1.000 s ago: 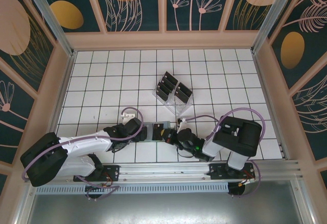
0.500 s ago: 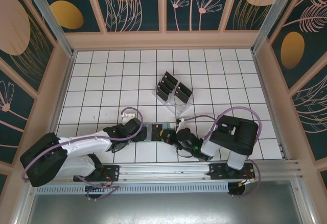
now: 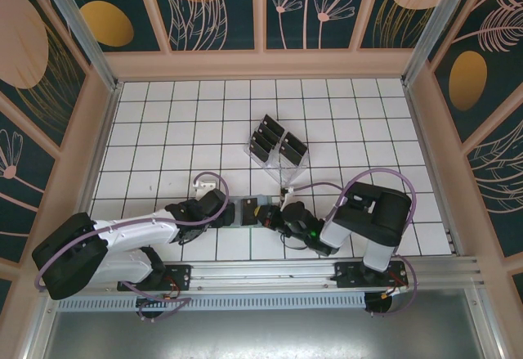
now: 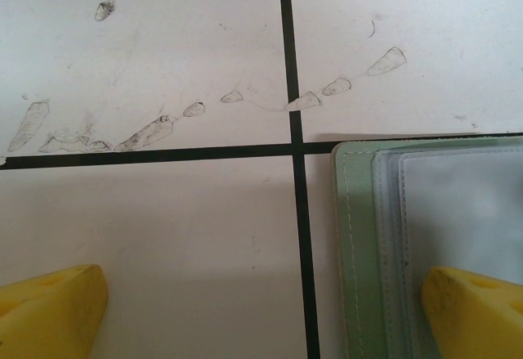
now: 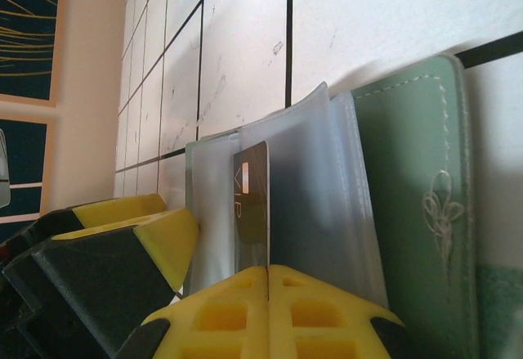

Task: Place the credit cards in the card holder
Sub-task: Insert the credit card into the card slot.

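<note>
Change since a second ago: my right arm has drawn its elbow in and carried the right fingers [image 5: 268,271] a little left; my left arm has not shifted.

Present state: the right fingers are closed on one credit card [image 5: 252,212], held by its near end. Its far end lies among the clear sleeves of the card holder [image 5: 409,195]. The holder lies open on the counter [image 4: 163,212], between my two arms near the near edge. The left fingers [image 4: 261,310] stand wide open, holding nothing, with one fingertip over the holder's inner leaf; contact cannot be confirmed.

Hazards, as I judge them:
- The sleeves bow upward, so the card may ride over a pocket lip instead of entering.
- The holder is soft and unclamped, so my push may slide it left.
- The thin card may flex or twist in my grip.
</note>
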Motion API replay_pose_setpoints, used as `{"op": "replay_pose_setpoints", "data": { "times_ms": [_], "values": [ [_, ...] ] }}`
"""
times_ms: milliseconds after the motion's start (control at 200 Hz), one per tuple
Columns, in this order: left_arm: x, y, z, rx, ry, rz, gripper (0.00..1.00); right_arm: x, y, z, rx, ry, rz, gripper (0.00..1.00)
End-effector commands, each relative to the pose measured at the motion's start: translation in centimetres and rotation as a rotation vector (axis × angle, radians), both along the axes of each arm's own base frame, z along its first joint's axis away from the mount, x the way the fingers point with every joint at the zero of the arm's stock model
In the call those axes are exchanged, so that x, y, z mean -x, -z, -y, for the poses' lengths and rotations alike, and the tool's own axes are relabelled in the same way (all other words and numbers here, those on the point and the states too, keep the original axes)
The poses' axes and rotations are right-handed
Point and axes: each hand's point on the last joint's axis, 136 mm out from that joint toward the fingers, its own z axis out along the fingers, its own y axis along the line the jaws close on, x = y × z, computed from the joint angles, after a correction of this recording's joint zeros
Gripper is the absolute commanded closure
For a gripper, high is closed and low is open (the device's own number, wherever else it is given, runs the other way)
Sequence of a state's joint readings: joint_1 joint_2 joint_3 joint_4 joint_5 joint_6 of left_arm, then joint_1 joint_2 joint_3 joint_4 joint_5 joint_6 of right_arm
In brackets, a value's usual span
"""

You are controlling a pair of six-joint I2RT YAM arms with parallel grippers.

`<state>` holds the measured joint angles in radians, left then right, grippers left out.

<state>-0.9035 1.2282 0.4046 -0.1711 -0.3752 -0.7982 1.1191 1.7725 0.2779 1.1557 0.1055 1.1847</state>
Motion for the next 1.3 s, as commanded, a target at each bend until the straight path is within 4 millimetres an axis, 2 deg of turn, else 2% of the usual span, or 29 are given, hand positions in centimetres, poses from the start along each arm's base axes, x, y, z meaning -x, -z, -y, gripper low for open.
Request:
{"op": "replay_pose_setpoints", "data": {
  "times_ms": [0, 691, 1296],
  "values": [
    [1.0, 1.1, -0.7, -0.03, 0.009, -0.038, 0.01, 0.0, 1.2, 0.2, 0.045, -0.018, -0.009, 1.0],
    [1.0, 1.3, -0.7, -0.033, 0.011, -0.042, 0.01, -0.4, 1.5, 1.6, 0.066, -0.009, -0.009, 1.0],
    [1.0, 1.2, -0.6, -0.028, 0.013, -0.04, 0.01, 0.1, 2.0, -0.2, 0.054, -0.058, -0.028, 1.0]
  ]
}}
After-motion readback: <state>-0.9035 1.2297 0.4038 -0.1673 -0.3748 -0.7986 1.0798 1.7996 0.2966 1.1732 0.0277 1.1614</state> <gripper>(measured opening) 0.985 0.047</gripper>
